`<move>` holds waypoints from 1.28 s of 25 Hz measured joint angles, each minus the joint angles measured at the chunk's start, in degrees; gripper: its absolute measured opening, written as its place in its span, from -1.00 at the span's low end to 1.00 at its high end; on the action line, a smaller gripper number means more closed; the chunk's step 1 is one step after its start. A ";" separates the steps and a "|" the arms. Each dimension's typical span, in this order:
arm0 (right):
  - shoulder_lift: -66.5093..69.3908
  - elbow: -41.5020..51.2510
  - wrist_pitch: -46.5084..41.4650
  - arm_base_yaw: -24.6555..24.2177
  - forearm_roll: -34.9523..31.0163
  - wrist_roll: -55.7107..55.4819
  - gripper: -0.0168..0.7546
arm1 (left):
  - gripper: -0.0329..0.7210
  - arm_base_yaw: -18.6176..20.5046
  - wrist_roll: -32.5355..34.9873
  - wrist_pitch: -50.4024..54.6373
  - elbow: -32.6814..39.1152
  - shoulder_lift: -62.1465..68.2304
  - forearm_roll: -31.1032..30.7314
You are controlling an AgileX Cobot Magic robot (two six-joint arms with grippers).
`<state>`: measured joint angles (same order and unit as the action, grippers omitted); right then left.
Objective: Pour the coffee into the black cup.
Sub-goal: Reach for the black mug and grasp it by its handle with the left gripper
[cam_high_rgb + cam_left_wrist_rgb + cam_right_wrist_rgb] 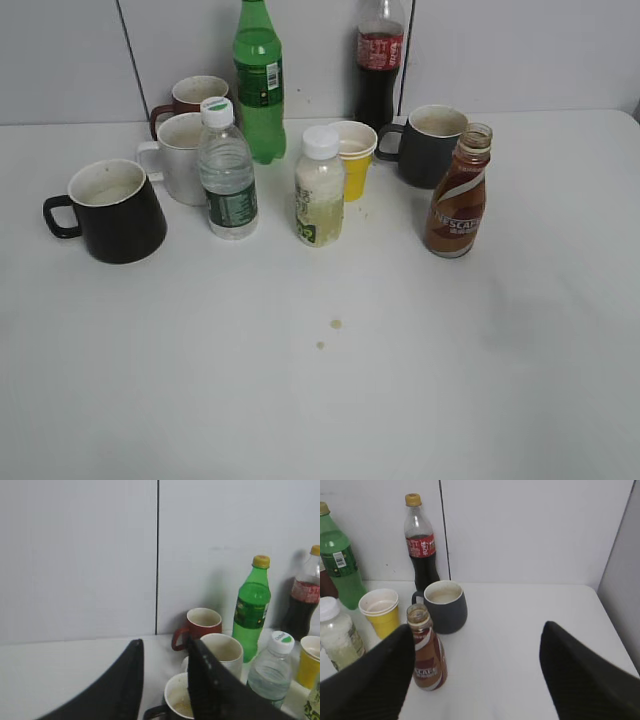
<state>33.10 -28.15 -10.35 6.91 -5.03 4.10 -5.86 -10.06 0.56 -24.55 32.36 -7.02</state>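
Right wrist view: right gripper (477, 667) was spread wide, holding nothing, jaws level, aimed at the back wall. Coffee (426, 650) stood upright, uncapped, just inside the left finger at approx 9 o'clock. Best approach imo: shift toward 9, center on the waist, clamp below the neck, lift straight. Left gripper (165, 680) was parted, empty, short of the black cup (110, 210), which sat w/ handle at 9, well apart from the bottle.
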 joint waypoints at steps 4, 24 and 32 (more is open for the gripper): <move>11.13 0.00 12.75 0.91 -0.47 -0.48 0.56 | -0.26 -0.06 0.00 -9.66 0.55 18.52 5.11; 48.65 11.70 57.68 7.55 8.33 -2.64 0.56 | -0.20 -0.06 3.84 -68.81 13.24 70.10 9.88; 61.71 15.64 78.25 7.55 8.52 -1.11 0.56 | 0.47 0.00 6.68 -69.82 7.23 77.29 10.82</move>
<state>94.81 -12.51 67.90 14.47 3.49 2.98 -5.86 -3.38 -69.26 -17.32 109.65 3.80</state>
